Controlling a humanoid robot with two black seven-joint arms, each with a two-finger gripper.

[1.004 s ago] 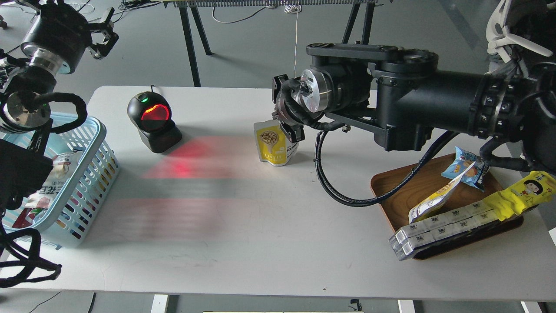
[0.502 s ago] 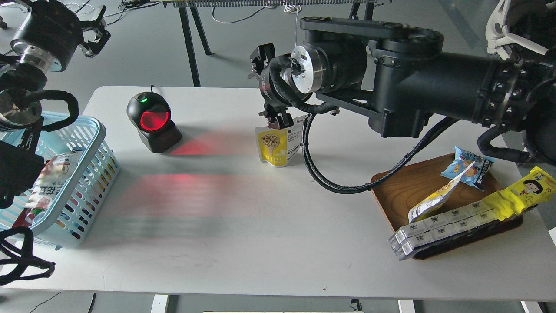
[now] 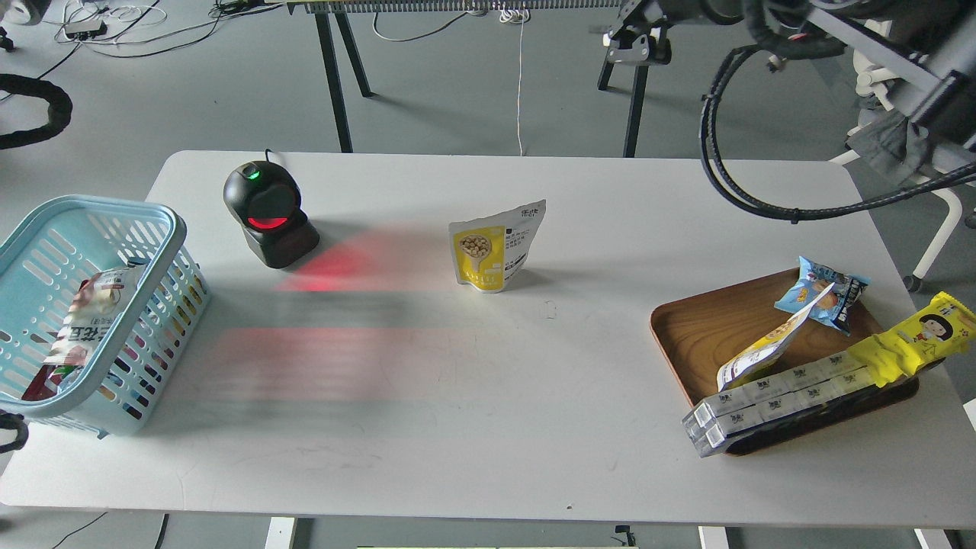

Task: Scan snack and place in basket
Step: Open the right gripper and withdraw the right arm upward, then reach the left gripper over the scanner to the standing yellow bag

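Right gripper (image 3: 639,42): raised at the top edge, small and dark, opening impossible to judge.
Snack (image 3: 496,245): upright on the white counter (image 3: 473,396), well below that gripper, untouched.
Basket (image 3: 164,229): far left counter edge.
Room: grey floor, cables.

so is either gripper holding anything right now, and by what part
Nothing is held. The snack stands free on the table with no gripper near it. The right gripper is up at the top edge, nothing in it; the left is out of view.

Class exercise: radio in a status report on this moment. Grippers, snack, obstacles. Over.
Right gripper raised beyond the table, holding nothing, jaws unclear. Left gripper out of view. Snack upright mid-table, right of the scanner. Basket far left. Scanner standing between.
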